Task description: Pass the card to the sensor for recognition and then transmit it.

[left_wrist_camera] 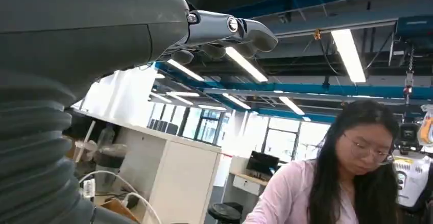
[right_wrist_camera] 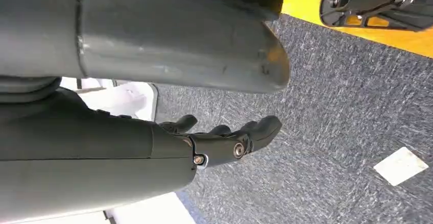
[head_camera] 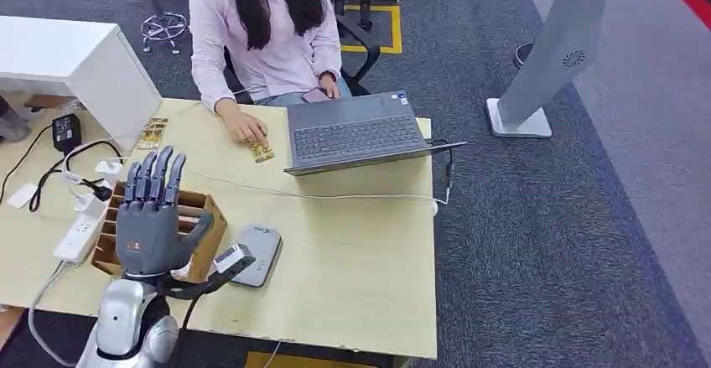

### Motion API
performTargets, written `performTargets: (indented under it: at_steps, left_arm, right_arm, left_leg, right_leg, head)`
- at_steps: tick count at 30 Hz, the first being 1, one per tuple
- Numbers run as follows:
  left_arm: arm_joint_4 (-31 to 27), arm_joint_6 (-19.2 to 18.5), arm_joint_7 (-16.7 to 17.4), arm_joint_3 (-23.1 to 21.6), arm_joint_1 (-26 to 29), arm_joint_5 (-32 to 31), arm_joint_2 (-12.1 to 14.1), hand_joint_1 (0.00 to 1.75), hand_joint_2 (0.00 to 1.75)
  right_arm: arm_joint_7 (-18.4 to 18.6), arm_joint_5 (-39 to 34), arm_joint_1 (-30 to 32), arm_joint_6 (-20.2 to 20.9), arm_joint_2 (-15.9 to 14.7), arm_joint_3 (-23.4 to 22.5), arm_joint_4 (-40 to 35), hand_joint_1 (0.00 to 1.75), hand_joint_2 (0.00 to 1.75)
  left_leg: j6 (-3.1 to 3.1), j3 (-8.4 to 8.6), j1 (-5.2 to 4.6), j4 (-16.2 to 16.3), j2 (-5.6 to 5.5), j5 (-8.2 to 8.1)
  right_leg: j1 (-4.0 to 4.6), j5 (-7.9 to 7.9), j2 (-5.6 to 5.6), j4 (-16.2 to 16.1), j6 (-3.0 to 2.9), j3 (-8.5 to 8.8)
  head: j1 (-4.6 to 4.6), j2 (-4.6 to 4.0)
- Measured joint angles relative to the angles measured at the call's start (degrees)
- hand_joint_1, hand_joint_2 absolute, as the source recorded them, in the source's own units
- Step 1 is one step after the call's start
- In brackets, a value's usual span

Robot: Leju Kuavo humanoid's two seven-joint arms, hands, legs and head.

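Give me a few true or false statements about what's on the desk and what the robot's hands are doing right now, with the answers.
1. The left hand is raised over the wooden box with its fingers spread and nothing in them. True.
2. The laptop is closed. False: it lies open in front of the person.
3. The grey sensor lies on the table beside the wooden box. True.
4. The right hand holds a card. False: it hangs empty over the carpet.
5. The person's hand rests on the table with its fingers on a card. True.
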Motion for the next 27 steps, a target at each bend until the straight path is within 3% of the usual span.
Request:
performTargets:
  at_steps: [7,16,21,27]
  left_arm:
    - [-3.4,-0.7,-1.2,-0.8,4.7,-0.5,1.4,0.00,1.75]
    - [-8.4,-2.4,-1.8,-2.9,14.5,-1.6,4.2,0.00,1.75]
    - [-9.7,-2.4,-1.8,-3.1,16.2,-1.7,5.2,0.00,1.75]
    - [-10.6,-3.0,1.1,-3.3,17.6,-2.8,6.4,0.00,1.75]
  right_arm:
    - [-0.7,-1.6,0.3,-0.1,-0.2,-1.1,0.0,0.00,0.00]
    - [-2.3,-3.6,1.1,0.1,-1.0,-3.4,0.0,0.00,0.00]
    - [-2.3,-3.7,1.2,0.1,-1.2,-3.7,0.0,0.00,0.00]
    - [-2.2,-3.8,1.3,-0.1,-1.2,-4.4,0.0,0.00,0.00]
  left_leg:
    - [0.00,0.00,0.00,0.0,0.01,0.00]
    - [0.01,-0.03,0.00,0.0,0.04,-0.06]
    - [0.00,-0.03,0.01,0.0,0.04,-0.04]
    - [0.00,-0.03,0.01,0.0,0.04,-0.04]
  right_leg:
    - [0.00,0.01,0.01,0.0,-0.01,0.00]
    - [0.00,-0.04,0.01,0.0,-0.01,-0.06]
    - [0.01,-0.02,0.01,0.0,-0.01,-0.04]
    - [0.00,-0.01,0.01,0.0,-0.01,-0.02]
  head:
    - [0.00,0.00]
    - [0.00,0.00]
    - [0.02,0.00]
    - [0.00,0.00]
